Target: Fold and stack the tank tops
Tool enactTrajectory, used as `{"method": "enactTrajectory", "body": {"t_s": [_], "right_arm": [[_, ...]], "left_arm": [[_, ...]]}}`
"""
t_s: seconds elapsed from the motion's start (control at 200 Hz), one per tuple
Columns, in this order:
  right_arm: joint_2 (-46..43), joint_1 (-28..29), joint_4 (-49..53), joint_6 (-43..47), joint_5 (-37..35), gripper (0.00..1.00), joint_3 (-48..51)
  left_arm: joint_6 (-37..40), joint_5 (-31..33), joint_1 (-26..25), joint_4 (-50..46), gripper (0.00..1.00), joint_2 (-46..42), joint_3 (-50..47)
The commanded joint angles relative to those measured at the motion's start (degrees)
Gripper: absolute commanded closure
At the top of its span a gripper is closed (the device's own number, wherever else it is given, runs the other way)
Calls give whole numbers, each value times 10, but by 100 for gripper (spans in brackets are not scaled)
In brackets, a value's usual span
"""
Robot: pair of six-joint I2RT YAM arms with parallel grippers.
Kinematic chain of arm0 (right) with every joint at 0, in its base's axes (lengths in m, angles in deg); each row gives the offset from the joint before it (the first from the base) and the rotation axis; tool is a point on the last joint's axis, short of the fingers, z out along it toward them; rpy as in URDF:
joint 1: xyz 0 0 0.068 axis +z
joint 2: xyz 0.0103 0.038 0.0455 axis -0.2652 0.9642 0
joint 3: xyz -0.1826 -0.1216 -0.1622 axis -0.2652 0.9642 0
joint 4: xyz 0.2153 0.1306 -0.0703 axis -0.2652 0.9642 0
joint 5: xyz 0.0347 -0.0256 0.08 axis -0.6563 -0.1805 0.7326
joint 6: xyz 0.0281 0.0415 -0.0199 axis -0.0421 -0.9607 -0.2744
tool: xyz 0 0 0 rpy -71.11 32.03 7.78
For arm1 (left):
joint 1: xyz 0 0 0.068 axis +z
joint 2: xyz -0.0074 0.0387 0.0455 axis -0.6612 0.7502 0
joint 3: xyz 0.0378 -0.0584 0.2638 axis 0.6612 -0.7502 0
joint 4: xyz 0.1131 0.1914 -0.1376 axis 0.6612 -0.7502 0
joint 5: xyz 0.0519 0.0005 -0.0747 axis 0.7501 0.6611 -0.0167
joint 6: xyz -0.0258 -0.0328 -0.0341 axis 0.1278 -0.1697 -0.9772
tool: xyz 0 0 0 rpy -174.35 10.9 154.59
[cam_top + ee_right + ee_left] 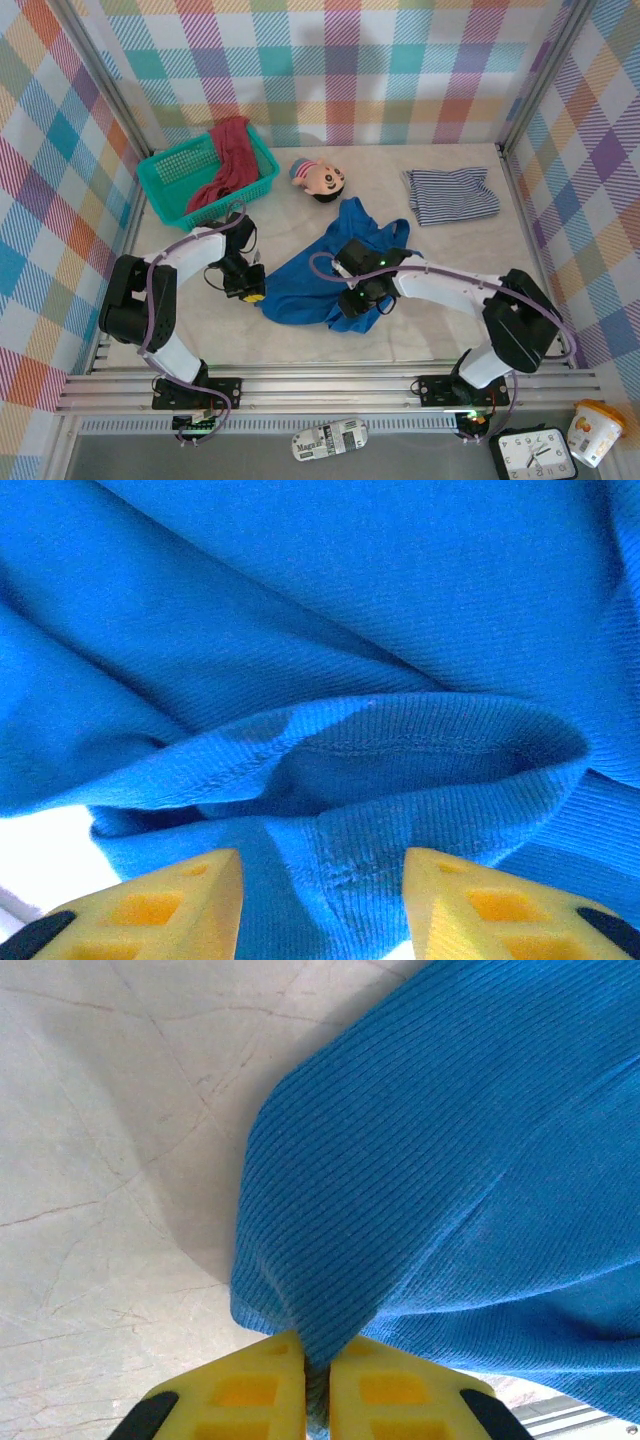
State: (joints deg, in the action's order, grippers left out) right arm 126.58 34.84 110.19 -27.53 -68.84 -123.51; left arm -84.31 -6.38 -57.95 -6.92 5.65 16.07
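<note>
Pinching blue tank top (450, 1160), left gripper (317, 1360); right gripper (322, 885) agape

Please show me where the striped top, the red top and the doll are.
striped top (452, 194), top camera, middle of the cloth.
red top (227, 162), top camera, middle of the cloth.
doll (320, 180), top camera, its face.

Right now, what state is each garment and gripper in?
blue tank top: unfolded, bunched up
striped tank top: rumpled, lying apart
red tank top: unfolded, draped in basket
left gripper: shut on blue tank top's edge
right gripper: open around a blue hem
</note>
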Motion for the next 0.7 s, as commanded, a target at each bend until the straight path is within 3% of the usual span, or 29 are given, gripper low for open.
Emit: {"method": "enactTrajectory", "body": {"t_s": [0.0, 0.155, 0.475, 0.695], "right_arm": [[28, -2, 5, 6, -14, 54, -23], [41, -2, 7, 9, -27, 58, -26], [4, -3, 15, -3, -61, 94, -14], [-57, -8, 26, -11, -72, 99, 8]], "left_arm": [[10, -5, 8, -14, 87, 2, 17], [10, -6, 8, -12, 87, 1, 13], [15, 5, 12, -18, 86, 10, 28], [25, 12, 32, -26, 86, 18, 50]]}}
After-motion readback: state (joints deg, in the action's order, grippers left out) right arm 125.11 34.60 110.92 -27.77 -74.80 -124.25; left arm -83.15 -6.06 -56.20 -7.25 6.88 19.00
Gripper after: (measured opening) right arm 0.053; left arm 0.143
